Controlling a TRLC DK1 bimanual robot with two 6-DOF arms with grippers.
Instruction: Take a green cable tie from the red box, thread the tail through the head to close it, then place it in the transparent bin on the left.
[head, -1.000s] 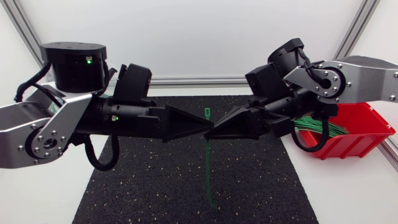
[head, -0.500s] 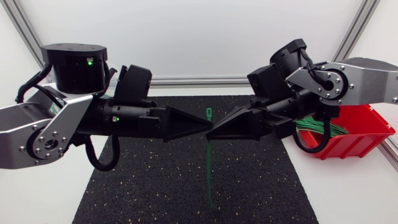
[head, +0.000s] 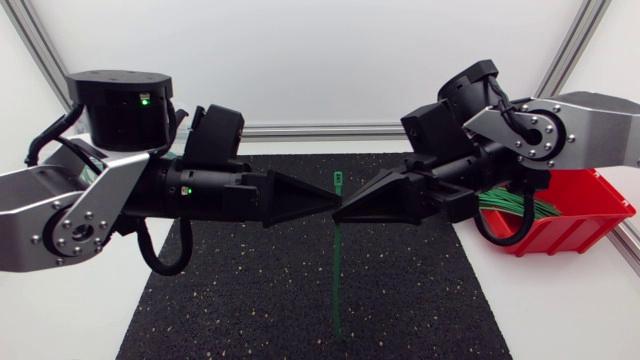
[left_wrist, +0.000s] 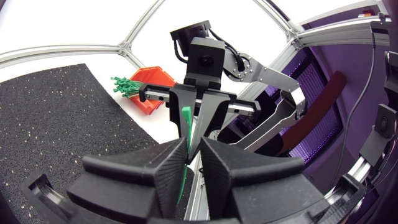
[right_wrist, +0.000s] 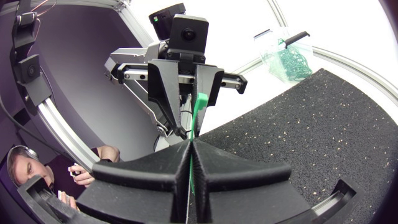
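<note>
A green cable tie (head: 337, 270) hangs upright over the black mat (head: 240, 300), head (head: 337, 179) on top, tail pointing down. My right gripper (head: 342, 212) comes in from the right and is shut on the strap just below the head; in its own view the strap (right_wrist: 198, 109) rises from the closed right gripper (right_wrist: 189, 144). My left gripper (head: 333, 207) meets it tip to tip from the left. Its fingers (left_wrist: 171, 168) stand a narrow gap apart around the strap (left_wrist: 184, 163), which lies against one finger only. The red box (head: 585, 215) of green ties (head: 510, 205) sits at the right.
The transparent bin (right_wrist: 283, 59) holding several closed green ties shows past the mat's far corner in the right wrist view. The red box (left_wrist: 152, 93) stands just off the mat's edge. Both arms hover above the mat's middle.
The right gripper and the tie have drifted slightly to the right. The left arm has hardly moved.
</note>
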